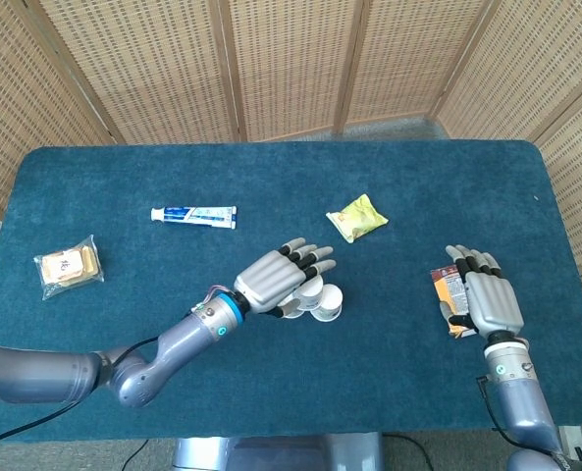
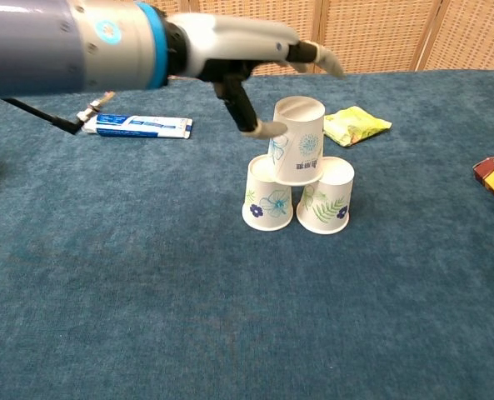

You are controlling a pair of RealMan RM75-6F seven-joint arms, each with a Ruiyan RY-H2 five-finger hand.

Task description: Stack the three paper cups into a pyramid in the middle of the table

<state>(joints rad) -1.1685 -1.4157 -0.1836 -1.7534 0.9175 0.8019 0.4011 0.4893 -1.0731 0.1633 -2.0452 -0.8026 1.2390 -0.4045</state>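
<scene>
Three paper cups stand inverted near the middle of the table (image 1: pixel 124 177): the left base cup (image 2: pixel 268 195) and the right base cup (image 2: pixel 325 196) sit side by side, touching, and the top cup (image 2: pixel 297 142) rests across both, tilted slightly.

My left hand (image 2: pixel 247 58) hovers above and just to the left of the top cup, fingers spread apart and holding nothing. In the chest view the thumb tip lies at the cup's left wall; whether it touches, I cannot tell.

My right hand (image 1: pixel 485 299) lies flat and open, fingers extended, on an orange snack packet (image 1: pixel 446 289) at the right side of the table, well apart from the cups.

Also on the table: a toothpaste tube (image 1: pixel 193 215) at rear left, a yellow sachet (image 1: pixel 357 217) behind the cups, and a bagged biscuit pack (image 1: pixel 68 265) at far left.
</scene>
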